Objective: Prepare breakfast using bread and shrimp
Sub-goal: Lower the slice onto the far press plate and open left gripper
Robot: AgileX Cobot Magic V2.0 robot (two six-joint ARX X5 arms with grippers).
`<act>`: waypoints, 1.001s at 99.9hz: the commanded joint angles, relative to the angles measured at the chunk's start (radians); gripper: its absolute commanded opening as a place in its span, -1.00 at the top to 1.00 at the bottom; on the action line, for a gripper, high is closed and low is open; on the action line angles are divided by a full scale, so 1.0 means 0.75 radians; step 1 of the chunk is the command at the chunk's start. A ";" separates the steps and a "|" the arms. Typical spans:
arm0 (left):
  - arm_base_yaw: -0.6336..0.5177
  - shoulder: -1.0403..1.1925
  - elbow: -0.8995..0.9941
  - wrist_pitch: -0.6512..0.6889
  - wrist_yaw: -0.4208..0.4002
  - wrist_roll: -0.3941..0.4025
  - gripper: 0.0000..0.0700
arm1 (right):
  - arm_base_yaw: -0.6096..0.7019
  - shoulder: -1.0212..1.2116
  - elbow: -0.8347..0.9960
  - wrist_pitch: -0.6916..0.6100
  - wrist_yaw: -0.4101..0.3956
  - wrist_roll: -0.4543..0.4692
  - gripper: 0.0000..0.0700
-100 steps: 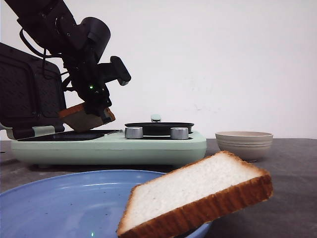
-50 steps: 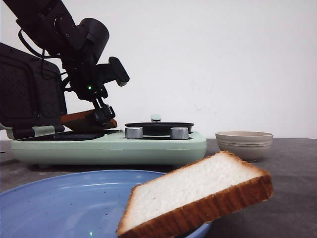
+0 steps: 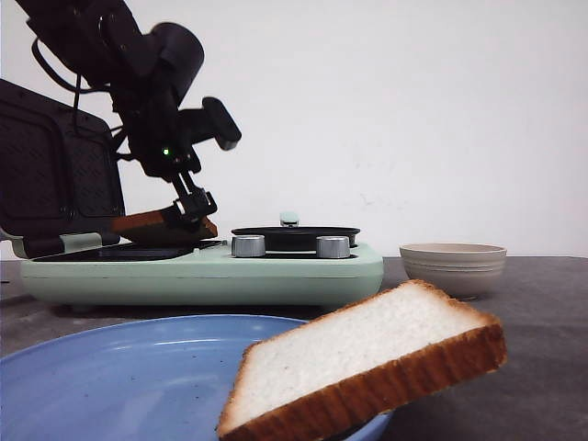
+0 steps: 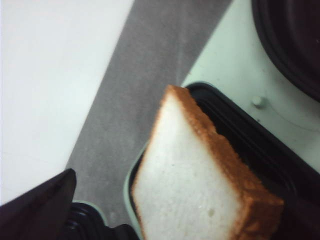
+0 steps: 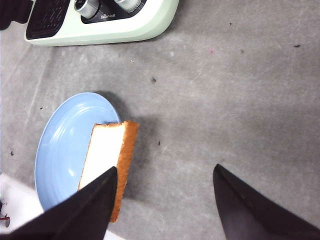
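Front view has the left gripper open around a bread slice, which rests on the dark ribbed grill plate at the left end of the mint-green breakfast maker, lid up behind it. Left wrist view shows that slice's soft white face and rough golden crust over the black tray (fingers themselves are mostly cut off there). The second slice leans tilted on the right rim of the glossy blue plate, overhanging the speckled grey table. Right gripper hangs above it, jaws spread wide, holding nothing. A beige ribbed bowl sits right of the maker; its contents are hidden.
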 commanded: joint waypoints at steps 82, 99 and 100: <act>-0.016 -0.048 0.032 -0.035 0.110 -0.119 -1.00 | 0.005 0.005 0.015 0.012 -0.003 -0.020 -0.07; -0.021 -0.050 0.032 -0.040 0.153 -0.180 -1.00 | 0.005 0.005 0.015 0.011 -0.003 -0.020 -0.07; -0.021 -0.050 0.032 -0.040 0.154 -0.185 -1.00 | 0.005 0.005 0.015 0.011 -0.003 -0.020 -0.07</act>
